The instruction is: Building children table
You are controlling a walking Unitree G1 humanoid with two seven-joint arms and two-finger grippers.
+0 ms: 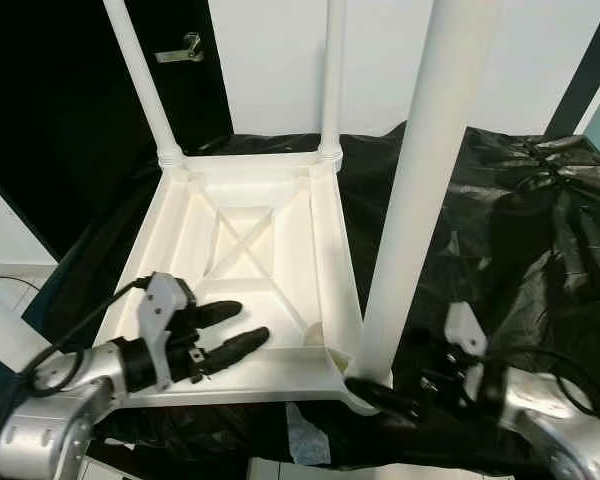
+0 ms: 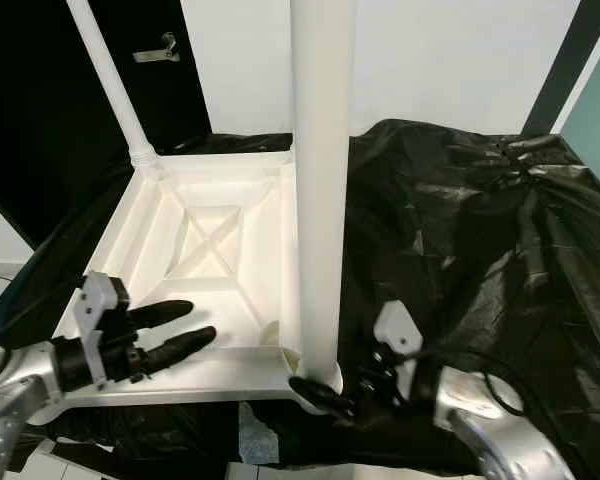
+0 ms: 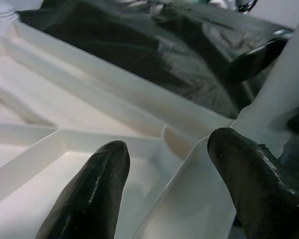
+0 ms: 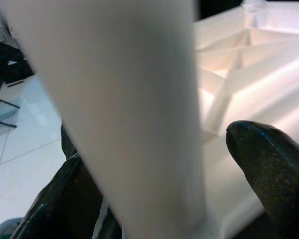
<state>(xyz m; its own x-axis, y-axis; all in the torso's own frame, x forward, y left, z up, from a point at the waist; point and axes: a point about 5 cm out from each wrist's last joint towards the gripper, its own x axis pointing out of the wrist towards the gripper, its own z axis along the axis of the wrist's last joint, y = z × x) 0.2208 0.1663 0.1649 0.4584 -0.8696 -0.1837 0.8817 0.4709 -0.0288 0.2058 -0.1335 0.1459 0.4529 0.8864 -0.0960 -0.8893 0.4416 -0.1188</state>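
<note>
Nearest the camera, the right gripper (image 1: 380, 393) sits at the foot of the near table leg (image 1: 420, 190), where that leg meets the near right corner socket of the upturned white tabletop (image 1: 240, 240); its two black fingers (image 4: 269, 164) stand on either side of the leg, open around it, with a gap between finger and leg. Two further legs (image 1: 140, 80) rise from the far corners of the tabletop, which lies underside up on black plastic sheeting (image 1: 520, 220). Near the tabletop's near left edge, the left gripper (image 1: 230, 330) hovers over the ribbed underside with fingers (image 3: 94, 189) spread apart, holding nothing, the near rib passing between them. Judged risks: the tall leg may lean or seat crookedly if turned off-axis, and the light tabletop may slide on the slippery sheeting unless the left gripper braces it; the near left corner already has its leg.
</note>
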